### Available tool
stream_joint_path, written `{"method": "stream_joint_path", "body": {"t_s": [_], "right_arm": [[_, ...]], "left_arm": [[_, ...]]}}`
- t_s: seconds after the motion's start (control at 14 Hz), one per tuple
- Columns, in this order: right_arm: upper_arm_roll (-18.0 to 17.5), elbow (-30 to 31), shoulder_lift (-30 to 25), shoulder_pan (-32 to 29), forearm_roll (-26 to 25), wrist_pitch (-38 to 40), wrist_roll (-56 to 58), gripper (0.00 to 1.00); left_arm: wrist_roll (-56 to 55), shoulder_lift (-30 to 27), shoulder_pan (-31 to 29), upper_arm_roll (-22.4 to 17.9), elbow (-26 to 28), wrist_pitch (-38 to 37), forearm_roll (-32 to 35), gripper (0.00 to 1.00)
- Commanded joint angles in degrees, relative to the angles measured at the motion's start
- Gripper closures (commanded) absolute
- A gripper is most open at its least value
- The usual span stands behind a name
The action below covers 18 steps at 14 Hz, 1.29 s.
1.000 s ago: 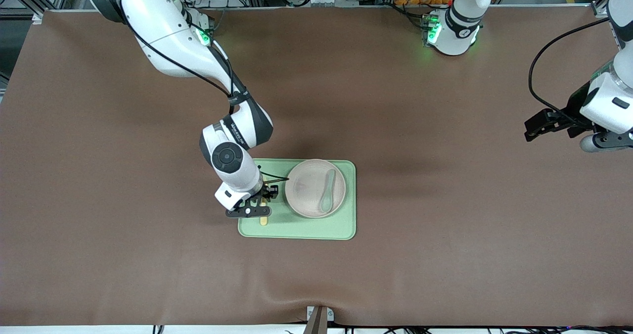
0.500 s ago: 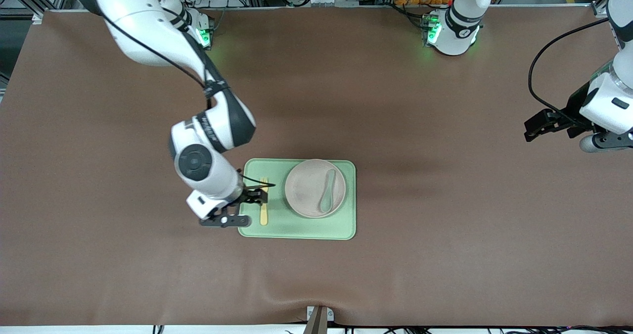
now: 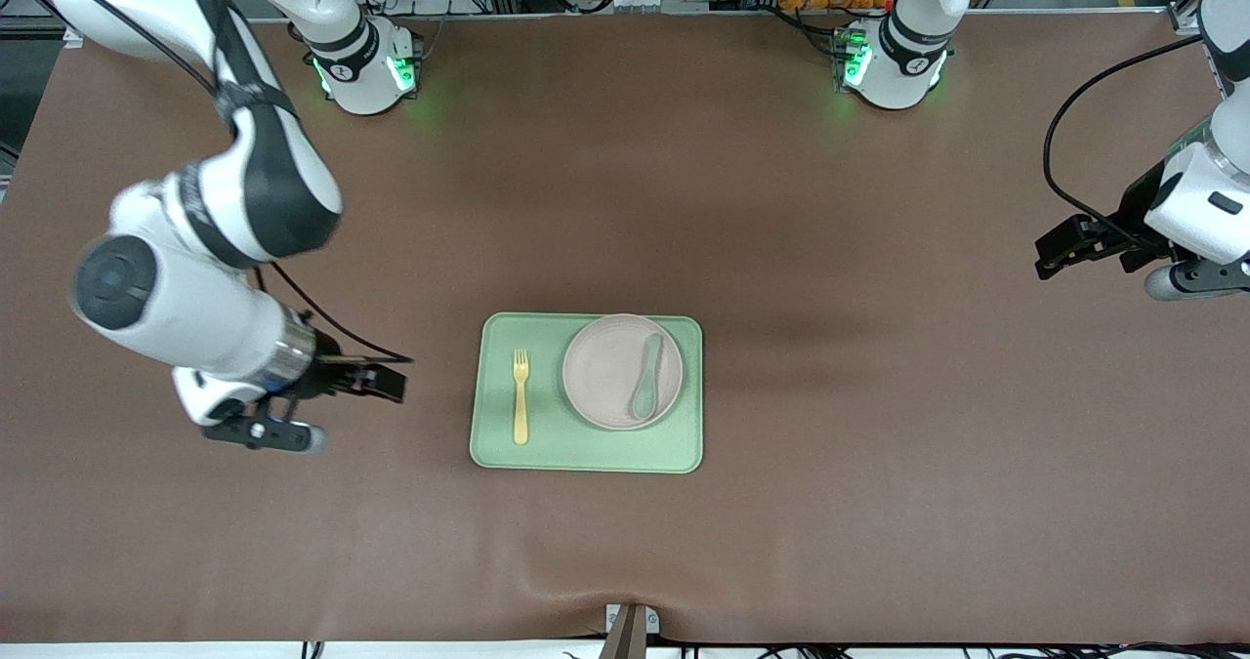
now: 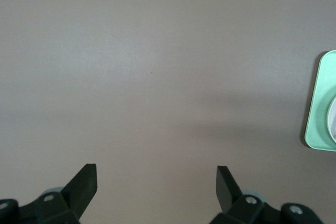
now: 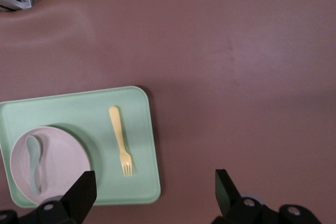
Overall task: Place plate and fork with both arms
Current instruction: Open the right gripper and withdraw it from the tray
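The beige-pink plate [image 3: 601, 371] sits on the light-green tray [image 3: 586, 456] with a green spoon [image 3: 646, 378] lying in it. The pale yellow fork [image 3: 520, 397] lies on the tray beside the plate, toward the right arm's end, tines pointing toward the robots. My right gripper [image 3: 389, 382] is open and empty over bare table off that end of the tray. The right wrist view shows the fork [image 5: 120, 140], plate [image 5: 60, 158] and tray [image 5: 79, 107] beyond the gripper [image 5: 155, 174]. My left gripper [image 3: 1047, 257] is open and empty; its arm waits at the left arm's end of the table. The left wrist view [image 4: 156, 168] shows bare table.
The brown table mat [image 3: 625, 151] covers the whole table. A tray corner [image 4: 319, 103] shows at the edge of the left wrist view. A metal bracket [image 3: 630, 625] sits at the table edge nearest the front camera.
My right gripper has drawn away from the fork and the tray toward the right arm's end of the table. The fork stays on the tray. The left arm has not moved.
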<state>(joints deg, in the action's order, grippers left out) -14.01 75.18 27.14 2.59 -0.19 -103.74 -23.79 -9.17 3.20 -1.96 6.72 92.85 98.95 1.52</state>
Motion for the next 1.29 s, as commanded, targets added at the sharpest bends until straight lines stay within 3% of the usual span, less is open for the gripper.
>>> {"method": "stream_joint_path", "body": {"t_s": [0.0, 0.21, 0.5, 0.71, 1.0, 1.21], "right_arm": [[0.4, 1.9, -7.3, -0.9, 0.5, 5.3, 1.9, 0.00], [3.1, 3.6, -15.1, -1.5, 0.5, 12.8, 6.1, 0.00], [5.6, 12.7, -25.6, -3.3, 0.6, 12.4, 8.7, 0.00], [8.2, 22.9, -33.4, -3.2, 0.6, 9.5, 11.1, 0.00], [10.2, 21.9, -32.9, -3.8, 0.6, 9.4, 15.0, 0.00], [11.3, 14.2, -27.1, -4.3, 1.5, 10.3, 18.7, 0.00]], "left_arm": [[-0.1, -0.5, -0.1, 0.7, -0.2, -0.1, -1.1, 0.00], [-0.1, -0.7, -0.1, 0.7, -0.2, -0.2, -1.1, 0.00], [0.1, -0.8, -0.1, 0.7, -0.1, -0.2, -1.1, 0.00], [0.3, -0.8, -0.2, 0.7, 0.0, -0.2, -1.1, 0.00], [0.6, -0.8, -0.3, 0.7, -0.1, -0.2, -1.0, 0.00], [1.0, -0.7, -0.3, 0.7, -0.3, -0.2, -0.8, 0.00]]}}
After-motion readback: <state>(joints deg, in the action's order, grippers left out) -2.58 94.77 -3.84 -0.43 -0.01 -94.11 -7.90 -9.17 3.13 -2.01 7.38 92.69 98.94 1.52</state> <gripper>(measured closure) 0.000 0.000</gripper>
